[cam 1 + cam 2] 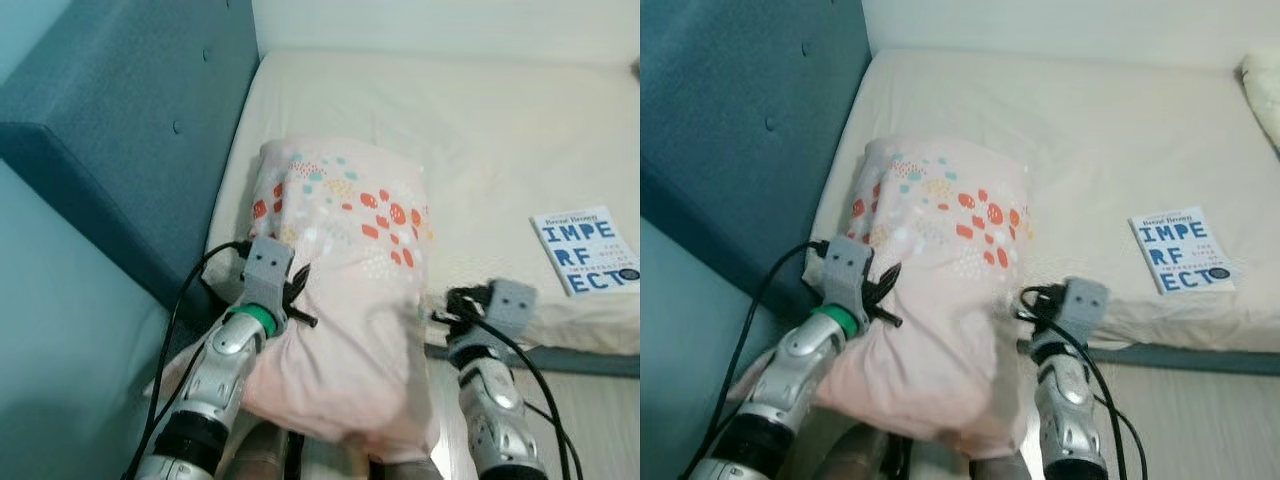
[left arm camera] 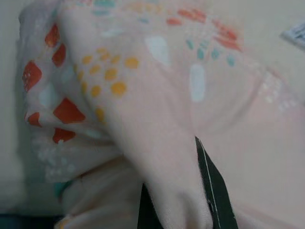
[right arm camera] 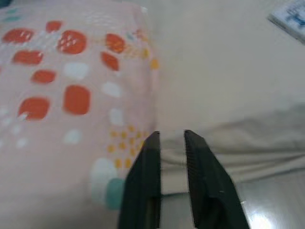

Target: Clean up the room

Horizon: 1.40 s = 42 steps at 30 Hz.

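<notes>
A pale pink pillow (image 1: 340, 260) with orange, yellow and teal spots lies at the near left corner of the cream bed (image 1: 450, 120), its near end hanging over the edge. My left gripper (image 1: 298, 293) is at the pillow's left side. In the left wrist view it is shut on a fold of the pillow (image 2: 167, 95), with cloth between its black fingers (image 2: 217, 191). My right gripper (image 1: 450, 305) is just right of the pillow at the mattress edge. Its fingers (image 3: 147, 171) stand a narrow gap apart with nothing between them.
A blue and white book (image 1: 585, 250) lies on the bed near its front edge, to the right. A teal padded headboard (image 1: 130, 130) rises on the left. Another white pillow (image 1: 1265, 90) shows at the far right. Pale floor (image 1: 590, 420) lies below the bed frame.
</notes>
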Available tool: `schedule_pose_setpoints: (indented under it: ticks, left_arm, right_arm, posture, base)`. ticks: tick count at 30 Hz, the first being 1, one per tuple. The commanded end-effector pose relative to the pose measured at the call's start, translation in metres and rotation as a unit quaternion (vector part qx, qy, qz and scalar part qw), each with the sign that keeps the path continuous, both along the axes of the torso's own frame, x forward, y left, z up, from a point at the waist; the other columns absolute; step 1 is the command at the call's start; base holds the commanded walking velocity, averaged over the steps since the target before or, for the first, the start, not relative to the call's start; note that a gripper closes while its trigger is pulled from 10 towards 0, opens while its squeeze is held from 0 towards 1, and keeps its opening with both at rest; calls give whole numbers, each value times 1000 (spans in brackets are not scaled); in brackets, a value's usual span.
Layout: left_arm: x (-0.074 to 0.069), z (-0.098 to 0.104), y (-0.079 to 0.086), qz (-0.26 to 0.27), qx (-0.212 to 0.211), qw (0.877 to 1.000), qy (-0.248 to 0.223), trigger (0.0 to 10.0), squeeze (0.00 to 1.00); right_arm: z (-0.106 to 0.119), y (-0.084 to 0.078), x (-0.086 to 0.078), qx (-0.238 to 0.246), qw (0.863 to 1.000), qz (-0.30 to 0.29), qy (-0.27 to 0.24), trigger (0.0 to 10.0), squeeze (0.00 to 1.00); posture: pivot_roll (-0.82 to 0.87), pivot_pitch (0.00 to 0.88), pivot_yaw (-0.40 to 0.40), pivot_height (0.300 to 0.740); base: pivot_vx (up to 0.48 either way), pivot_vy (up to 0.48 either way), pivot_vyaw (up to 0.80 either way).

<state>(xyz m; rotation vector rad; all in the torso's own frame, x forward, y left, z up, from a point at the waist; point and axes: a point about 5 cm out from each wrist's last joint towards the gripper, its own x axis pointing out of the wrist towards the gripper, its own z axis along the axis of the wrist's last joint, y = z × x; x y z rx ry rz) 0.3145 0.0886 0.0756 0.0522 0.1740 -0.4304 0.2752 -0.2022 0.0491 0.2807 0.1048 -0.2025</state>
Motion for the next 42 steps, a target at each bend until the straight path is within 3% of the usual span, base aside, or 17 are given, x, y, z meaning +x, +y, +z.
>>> schedule_pose_setpoints:
  ticks: [1,3,5,8,16,21,24,26,32,34,35,36,37,38,42]
  left_arm:
    - [-3,-21,3,19,31,999,33,10000,0]
    - [-3,-21,3,19,31,999,33,10000,0]
    - [-4,-40,1,30,74,995,65,10000,0]
    - [-6,-51,-3,27,112,990,85,10000,0]
    - [-2,-52,-6,21,149,985,84,10000,0]
    - [4,-52,-6,29,206,975,73,10000,0]
    - [6,-50,-8,35,203,976,72,10000,0]
    - [9,-45,-12,37,179,981,68,10000,0]
    - [12,-38,-17,25,128,989,67,10000,0]
    - [13,-36,-18,23,104,992,70,10000,0]
    - [13,-35,-16,24,77,994,72,10000,0]
    - [15,-32,-14,31,44,996,70,10000,0]
    - [15,-32,-14,31,44,996,70,10000,0]
    - [16,-28,-8,44,-2,998,54,10000,0]
    - [13,-31,-3,47,-5,998,49,10000,0]
  right_arm:
    - [-9,0,-6,17,1000,10,7,10000,1000]
    - [-9,0,-6,17,1000,10,7,10000,1000]
    - [-13,-2,-8,30,999,20,2,10000,1000]
    - [-20,-10,-11,56,998,14,1,10000,1000]
    - [-34,-17,-13,74,997,19,29,10000,1000]
    - [-37,-21,-12,59,997,36,36,10000,1000]
    - [-38,-26,-14,53,998,28,35,10000,1000]
    - [-40,-29,-15,63,997,25,31,10000,1000]
    - [-42,-16,-12,99,992,77,23,10000,1000]
    - [-43,-12,-11,87,992,90,35,10000,1000]
    - [-42,-8,-9,56,993,99,44,10000,1000]
    - [-38,-5,-6,17,994,102,42,10000,31]
    - [-38,-5,-6,17,994,102,42,10000,31]
    - [-26,-3,0,-16,995,94,11,10000,0]
    - [-17,-4,3,-15,997,77,-19,10000,0]
  posture:
    - [-3,150,76,740]
    - [-3,150,76,740]
    - [-21,154,75,740]
    - [-28,156,78,740]
    - [-41,185,93,740]
    - [-49,204,94,740]
    - [-46,209,99,740]
    - [-38,208,105,740]
    - [-25,200,106,740]
    - [-23,196,107,740]
    - [-21,186,111,740]
    - [-20,178,113,740]
    - [-20,178,113,740]
    - [-15,173,109,740]
    - [-10,172,104,740]
  base:
    - [0,0,0]
    - [0,0,0]
    - [0,0,0]
    - [0,0,0]
    - [0,0,0]
    - [0,0,0]
    - [0,0,0]
    - [0,0,0]
    - [0,0,0]
    - [0,0,0]
    - [0,0,0]
    - [0,0,0]
    - [0,0,0]
    - [0,0,0]
    - [0,0,0]
